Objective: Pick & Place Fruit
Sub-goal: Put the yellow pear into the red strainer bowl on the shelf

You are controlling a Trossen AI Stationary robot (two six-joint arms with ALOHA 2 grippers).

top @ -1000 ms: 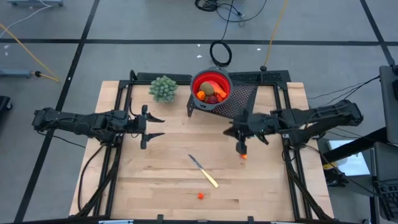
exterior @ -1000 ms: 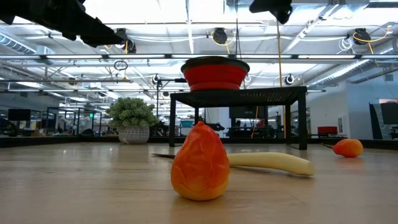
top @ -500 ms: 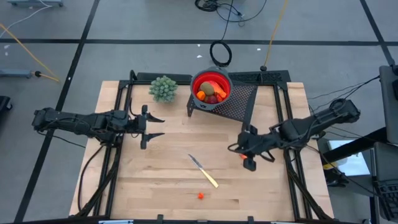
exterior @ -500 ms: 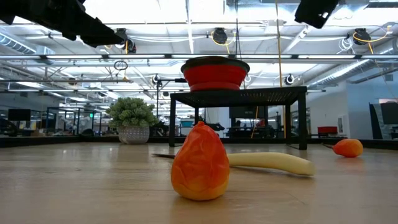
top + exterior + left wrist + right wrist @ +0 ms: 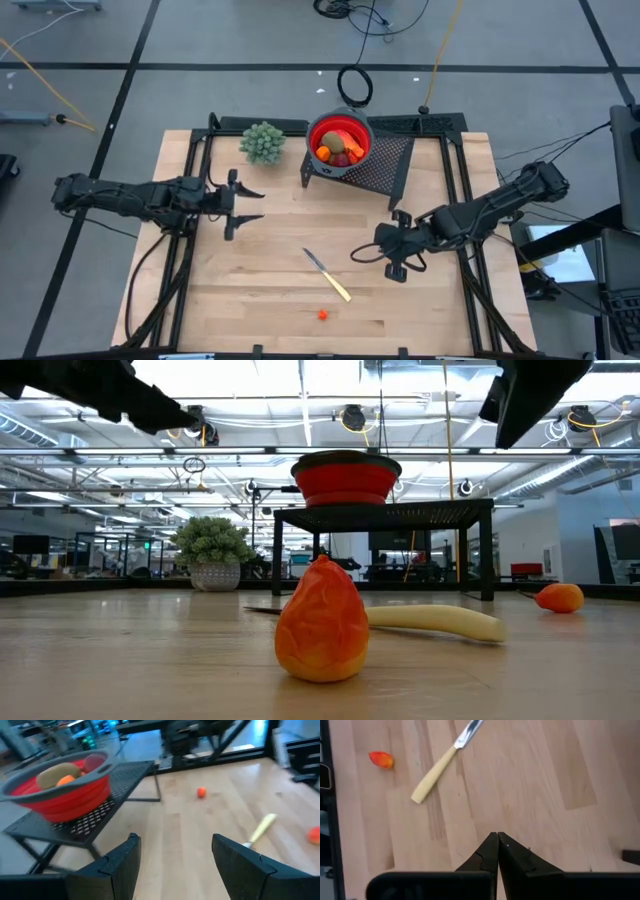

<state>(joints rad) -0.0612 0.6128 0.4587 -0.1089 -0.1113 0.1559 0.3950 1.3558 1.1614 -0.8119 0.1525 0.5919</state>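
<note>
A red bowl [image 5: 339, 140] on a black mesh stand [image 5: 385, 160] holds a brown kiwi-like piece, a dark red piece and an orange one [image 5: 64, 774]. One orange-red fruit piece [image 5: 323, 314] [image 5: 321, 622] [image 5: 381, 759] lies near the table's near edge. A tiny orange bit [image 5: 559, 597] [image 5: 201, 792] lies on the table's right part; my right arm hides it in the high view. My right gripper [image 5: 384, 250] [image 5: 497, 836] is shut and hovers right of the knife [image 5: 327, 274], fingers pointing mostly down at the table. My left gripper [image 5: 252, 203] [image 5: 172, 847] waits open on the left.
The knife with a pale handle [image 5: 440, 770] [image 5: 430, 622] lies between the bowl stand and the near orange piece. A small potted plant [image 5: 262, 141] stands left of the stand at the far edge. Bare wood lies between the two grippers.
My right gripper has moved toward the near edge and then toward the table's left, turning some, and its fingers point mostly down at the table. The tiny orange bit beneath it has stayed where it was on the table.
</note>
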